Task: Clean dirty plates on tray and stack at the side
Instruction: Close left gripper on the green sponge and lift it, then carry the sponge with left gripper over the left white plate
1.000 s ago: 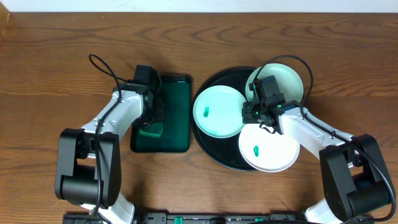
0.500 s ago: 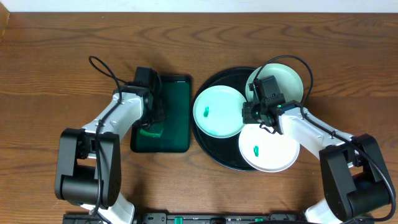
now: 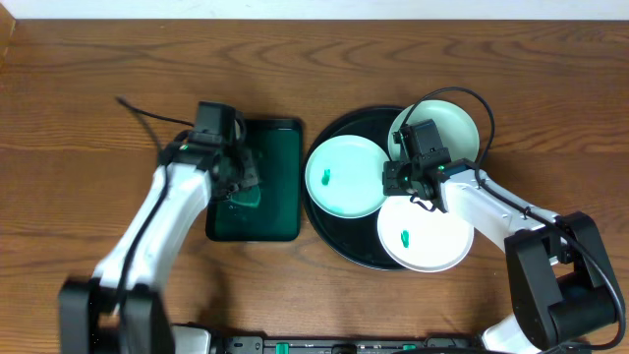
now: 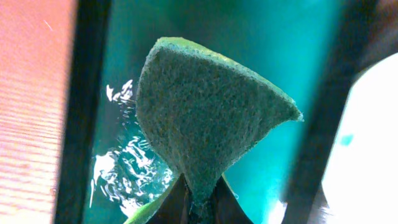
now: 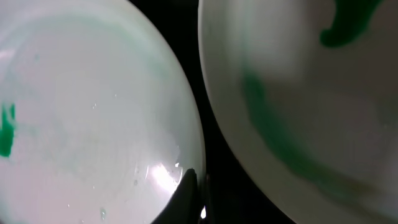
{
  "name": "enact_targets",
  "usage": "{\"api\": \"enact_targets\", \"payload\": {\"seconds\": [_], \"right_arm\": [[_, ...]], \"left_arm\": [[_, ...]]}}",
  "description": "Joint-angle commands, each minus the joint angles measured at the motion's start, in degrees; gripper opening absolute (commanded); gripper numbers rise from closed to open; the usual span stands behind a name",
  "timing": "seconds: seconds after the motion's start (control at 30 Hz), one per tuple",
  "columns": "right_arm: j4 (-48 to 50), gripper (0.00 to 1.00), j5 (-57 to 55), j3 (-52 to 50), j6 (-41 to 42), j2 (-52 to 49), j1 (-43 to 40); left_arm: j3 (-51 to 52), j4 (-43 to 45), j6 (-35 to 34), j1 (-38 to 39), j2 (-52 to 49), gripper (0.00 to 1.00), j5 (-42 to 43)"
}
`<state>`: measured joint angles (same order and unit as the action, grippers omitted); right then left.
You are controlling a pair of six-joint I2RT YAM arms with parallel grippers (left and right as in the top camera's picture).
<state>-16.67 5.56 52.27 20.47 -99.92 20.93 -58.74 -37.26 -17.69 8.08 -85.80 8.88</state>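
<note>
The white-and-black left arm (image 3: pixel 167 211) reaches forward and inward. Its black two-finger left gripper (image 3: pixel 240 183) points down, jaws clamped on a green scouring sponge (image 4: pixel 199 112). The matching right arm (image 3: pixel 491 202) stretches leftward, and its right gripper (image 3: pixel 397 178) is closed, fingertips together.

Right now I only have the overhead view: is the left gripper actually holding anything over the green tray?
Observer: Yes. The left wrist view shows the left gripper shut on a green sponge, which is folded into a wedge.
Operator: Is that tray dry?
Observer: No, water glints in the dark green tray.
Operator: And the right gripper?
Observer: The right wrist view shows the right gripper shut, with its tips beside the rim of a green-smeared plate. I cannot tell whether it pinches the rim.
</note>
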Motion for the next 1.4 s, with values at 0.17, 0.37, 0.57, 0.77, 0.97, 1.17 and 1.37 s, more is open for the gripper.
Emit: {"api": "enact_targets", "payload": {"seconds": [0.17,0.37,0.57,0.77,0.97,1.17,1.37], "right_arm": [[-0.50,0.01,-0.59,-0.35,-0.13,-0.55,0.50],[-3.63,0.01,-0.63,0.33,-0.11,1.29,-0.70],[-5.64,0.01,-1.25,0.35,-0.11,3.43,-1.11],[-5.84,0.01,-1.25,0.35,-0.11,3.93,-1.11],[-5.77,0.01,-1.25,0.33,-0.11,3.93,-1.11],[-5.81,0.01,-1.27,0.33,-0.11,3.93,-1.11],[-5.86,0.01,-1.25,0.33,-0.11,3.93,-1.11]], "left_arm": [[-0.33,-2.19,1.31,0.02,12.52,0.07,0.74],[-0.33,-4.42,1.40,0.04,12.17,0.07,0.72],[-0.33,-4.50,1.51,0.04,12.00,0.07,0.72],[-0.33,-4.76,1.51,0.02,11.96,0.07,0.72],[-0.33,-4.87,1.46,0.02,11.21,0.07,0.72],[-0.33,-6.14,1.49,0.04,9.14,0.07,0.72],[-1.55,-7.52,1.46,0.02,4.63,0.07,0.72]]}}
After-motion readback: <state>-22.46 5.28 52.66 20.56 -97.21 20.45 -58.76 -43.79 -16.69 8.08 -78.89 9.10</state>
